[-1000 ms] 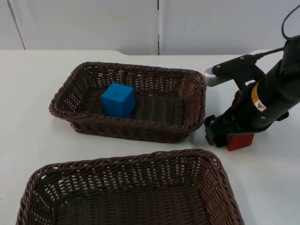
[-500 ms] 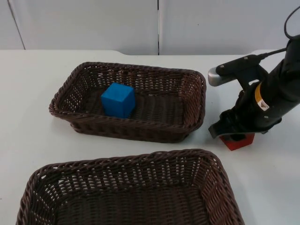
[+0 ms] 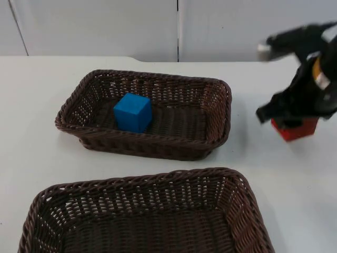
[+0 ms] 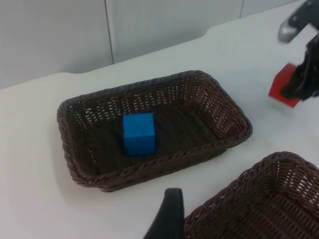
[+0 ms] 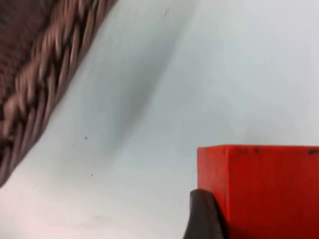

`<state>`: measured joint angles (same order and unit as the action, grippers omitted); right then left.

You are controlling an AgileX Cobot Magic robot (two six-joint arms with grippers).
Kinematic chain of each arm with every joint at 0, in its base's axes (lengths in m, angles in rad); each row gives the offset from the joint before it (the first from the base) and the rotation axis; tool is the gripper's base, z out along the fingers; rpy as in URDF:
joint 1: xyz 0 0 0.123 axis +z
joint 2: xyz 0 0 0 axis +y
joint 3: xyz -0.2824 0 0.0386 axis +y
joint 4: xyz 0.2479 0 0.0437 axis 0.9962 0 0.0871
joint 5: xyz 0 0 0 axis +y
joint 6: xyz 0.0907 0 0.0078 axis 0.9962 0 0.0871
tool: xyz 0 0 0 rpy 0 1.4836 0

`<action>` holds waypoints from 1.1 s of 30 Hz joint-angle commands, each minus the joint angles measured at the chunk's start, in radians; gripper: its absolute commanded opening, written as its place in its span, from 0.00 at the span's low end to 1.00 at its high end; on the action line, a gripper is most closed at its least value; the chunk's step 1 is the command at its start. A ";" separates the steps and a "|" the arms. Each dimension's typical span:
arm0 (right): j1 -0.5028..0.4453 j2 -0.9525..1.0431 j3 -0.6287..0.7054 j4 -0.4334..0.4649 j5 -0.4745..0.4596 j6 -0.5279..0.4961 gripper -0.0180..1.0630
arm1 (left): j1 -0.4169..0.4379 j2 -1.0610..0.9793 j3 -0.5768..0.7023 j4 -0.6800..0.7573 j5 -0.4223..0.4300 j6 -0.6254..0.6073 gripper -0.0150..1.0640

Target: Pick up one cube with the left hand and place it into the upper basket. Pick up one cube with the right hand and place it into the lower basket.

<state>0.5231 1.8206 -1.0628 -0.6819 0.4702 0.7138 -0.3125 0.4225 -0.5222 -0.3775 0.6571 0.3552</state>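
The right gripper hangs above the white table, clamped on the small red cube, with the upper brown wicker basket off to its left. A blue cube sits inside that basket. The lower brown wicker basket lies nearer the camera, below and left of the gripper. The left gripper waits high above the table; whether it is wide or narrow I cannot tell.

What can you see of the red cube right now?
The red cube is a plain, matte, sharp-edged block, solid red. It sits clamped in the right gripper, right of the upper basket and apart from it; the black gripper covers its top in the top view. The right wrist view shows one black fingertip pressed against its side, with white table beyond. It looks lifted, roughly level.
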 commanded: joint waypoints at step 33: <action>0.133 -0.431 0.001 0.371 0.194 -0.424 0.02 | -0.007 -0.004 0.001 0.001 -0.005 -0.005 0.73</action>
<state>0.6204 1.4023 -1.0628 -0.3074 0.6928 0.2991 -0.3125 0.4225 -0.5222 -0.3766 0.6571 0.3552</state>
